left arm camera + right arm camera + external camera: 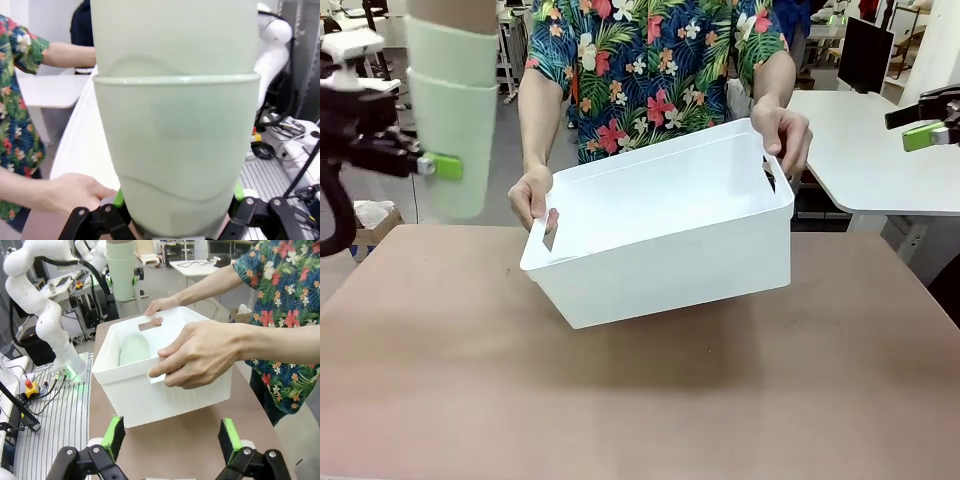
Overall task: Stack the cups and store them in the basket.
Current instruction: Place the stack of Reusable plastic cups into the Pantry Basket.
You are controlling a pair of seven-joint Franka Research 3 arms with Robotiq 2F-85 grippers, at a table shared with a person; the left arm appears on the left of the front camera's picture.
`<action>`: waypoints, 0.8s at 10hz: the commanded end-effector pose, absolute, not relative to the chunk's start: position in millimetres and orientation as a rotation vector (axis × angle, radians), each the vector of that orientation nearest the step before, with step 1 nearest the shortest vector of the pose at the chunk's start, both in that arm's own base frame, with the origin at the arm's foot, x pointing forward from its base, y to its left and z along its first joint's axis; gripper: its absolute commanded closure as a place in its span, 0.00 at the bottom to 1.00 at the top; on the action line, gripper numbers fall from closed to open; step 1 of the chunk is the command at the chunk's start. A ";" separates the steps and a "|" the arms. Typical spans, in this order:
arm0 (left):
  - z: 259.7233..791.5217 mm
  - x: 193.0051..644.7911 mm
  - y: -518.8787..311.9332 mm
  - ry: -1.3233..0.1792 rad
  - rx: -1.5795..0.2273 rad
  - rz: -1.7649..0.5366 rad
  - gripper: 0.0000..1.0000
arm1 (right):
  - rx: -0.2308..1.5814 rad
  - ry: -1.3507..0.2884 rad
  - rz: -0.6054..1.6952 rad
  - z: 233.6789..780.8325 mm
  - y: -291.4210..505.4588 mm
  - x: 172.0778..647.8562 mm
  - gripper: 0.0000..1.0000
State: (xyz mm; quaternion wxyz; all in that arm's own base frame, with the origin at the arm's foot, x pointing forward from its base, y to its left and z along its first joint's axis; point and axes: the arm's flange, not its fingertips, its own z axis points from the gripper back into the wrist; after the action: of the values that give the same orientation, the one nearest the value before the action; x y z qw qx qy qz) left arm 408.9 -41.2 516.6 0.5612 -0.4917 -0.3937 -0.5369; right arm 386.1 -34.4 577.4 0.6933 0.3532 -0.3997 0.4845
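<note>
Left hand (pixel 438 165) clamps stacked cups (pixel 450 120); right hand (pixel 170 437) spread, empty. Right wrist view: cup (pixel 133 350) inside tilted basket (pixel 150 395).

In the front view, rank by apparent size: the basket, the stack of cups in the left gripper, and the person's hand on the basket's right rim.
1. The basket, clearly largest.
2. The stack of cups, cut off at the top edge, and nearer the camera, so its rank is only apparent.
3. The person's hand, smallest.
</note>
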 end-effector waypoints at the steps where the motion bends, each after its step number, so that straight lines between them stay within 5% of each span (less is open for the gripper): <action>1: 553.4 416.6 -73.5 -0.836 -1.049 -1.281 0.16 | 0.805 -0.914 1.073 582.0 -32.4 387.5 0.00; 4: 606.8 435.4 -123.8 -0.691 -0.869 -1.293 0.16 | 0.805 -0.914 1.073 582.0 -32.4 387.5 0.00; 8: 615.9 460.4 -188.4 -0.570 -0.714 -1.320 0.16 | 0.805 -0.914 1.073 582.0 -32.4 387.5 0.00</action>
State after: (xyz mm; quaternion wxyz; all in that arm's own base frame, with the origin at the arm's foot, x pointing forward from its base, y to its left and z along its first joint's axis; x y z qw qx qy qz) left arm 451.3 -181.7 608.2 0.6857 -0.3290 -0.2650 -0.5928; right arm 386.1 -34.1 577.7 0.6932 0.3530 -0.3996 0.4849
